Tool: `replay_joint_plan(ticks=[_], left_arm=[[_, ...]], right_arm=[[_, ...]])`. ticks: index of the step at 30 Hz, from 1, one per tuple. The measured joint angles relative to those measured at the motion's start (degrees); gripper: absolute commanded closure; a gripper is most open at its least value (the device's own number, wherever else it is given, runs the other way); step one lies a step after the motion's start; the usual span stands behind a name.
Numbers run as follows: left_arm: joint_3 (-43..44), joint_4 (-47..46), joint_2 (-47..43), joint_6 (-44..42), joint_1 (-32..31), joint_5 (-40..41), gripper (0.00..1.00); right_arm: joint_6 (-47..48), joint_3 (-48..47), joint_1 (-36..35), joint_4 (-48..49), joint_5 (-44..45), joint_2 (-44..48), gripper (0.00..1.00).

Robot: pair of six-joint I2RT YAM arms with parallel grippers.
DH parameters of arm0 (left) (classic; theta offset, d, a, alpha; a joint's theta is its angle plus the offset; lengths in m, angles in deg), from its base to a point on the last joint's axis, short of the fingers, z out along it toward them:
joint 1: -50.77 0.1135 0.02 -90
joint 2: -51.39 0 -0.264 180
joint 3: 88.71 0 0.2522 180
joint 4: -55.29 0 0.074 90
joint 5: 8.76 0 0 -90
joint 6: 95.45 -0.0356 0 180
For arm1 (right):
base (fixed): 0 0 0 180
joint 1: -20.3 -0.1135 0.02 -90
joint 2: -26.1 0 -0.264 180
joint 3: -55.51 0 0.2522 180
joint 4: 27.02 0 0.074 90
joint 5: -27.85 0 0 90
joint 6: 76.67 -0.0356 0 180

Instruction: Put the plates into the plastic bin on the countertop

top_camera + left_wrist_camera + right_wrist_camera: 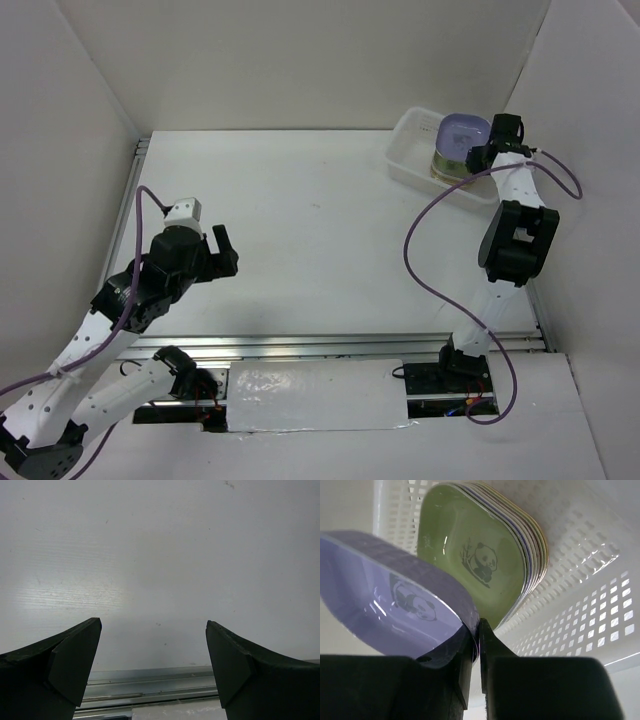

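The right tool (479,630) clamps the rim of a purple plate (395,605) over the green-topped stack of plates (475,565) in the plastic bin (580,600), far right on the bench (160,555). The left tool (154,645) hangs near left, fingers apart.

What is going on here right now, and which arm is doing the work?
The right gripper is shut on the rim of a purple plate and holds it over the plastic bin at the far right of the countertop. A stack of plates, a green plate on top, sits in the bin. The left gripper hangs open and empty.
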Motion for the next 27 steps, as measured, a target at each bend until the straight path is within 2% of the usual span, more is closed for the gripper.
replay_joint_plan(ticks=[1,2,4,5,6,8,9,10,16,20,23,27], left_arm=[[0.00,-0.02,-0.04,-0.02,0.04,-0.13,0.01],[-0.04,-0.02,-0.09,-0.02,0.04,-0.31,0.01],[-0.26,-0.11,-0.42,-0.02,0.02,-0.50,0.01],[-0.39,-0.09,-0.61,-0.02,0.02,-0.52,0.01],[-0.50,-0.11,-0.83,0.00,0.02,-0.52,0.01],[-0.66,-0.09,-1.22,0.00,-0.04,-0.50,0.01],[-0.66,-0.09,-1.33,0.00,-0.07,-0.48,0.01],[-0.66,-0.11,-1.46,0.00,-0.11,-0.48,0.01],[-0.66,0.00,-1.46,0.28,-0.31,0.61,0.01],[0.85,1.84,1.16,1.79,1.09,2.78,0.01],[7.17,3.63,7.56,2.47,4.55,3.80,0.01],[20.72,4.63,18.67,0.85,9.55,3.37,0.01]], right_arm=[[-0.72,-0.42,0.07,0.09,0.31,-0.09,0.78],[-1.09,-0.70,0.11,0.13,0.50,-0.09,0.68],[-2.08,-1.14,0.15,0.07,0.81,-0.09,0.29],[-2.47,-1.73,0.17,-0.39,0.98,-0.24,0.26],[-2.19,-2.51,0.17,-1.14,1.16,-0.37,0.15],[-2.34,-5.42,0.13,-3.10,1.70,-1.01,0.12],[-2.27,-6.64,0.11,-3.39,2.01,-1.22,0.04],[-2.38,-7.39,0.02,-3.43,2.27,-1.25,0.00],[0.52,-6.10,-1.84,-3.28,3.65,3.91,0.00],[8.98,-4.90,-5.70,-2.67,3.45,12.59,0.00],[20.17,0.87,-13.14,-1.66,5.01,25.00,0.00],[32.15,13.84,-29.62,-1.29,12.26,44.57,0.00]])
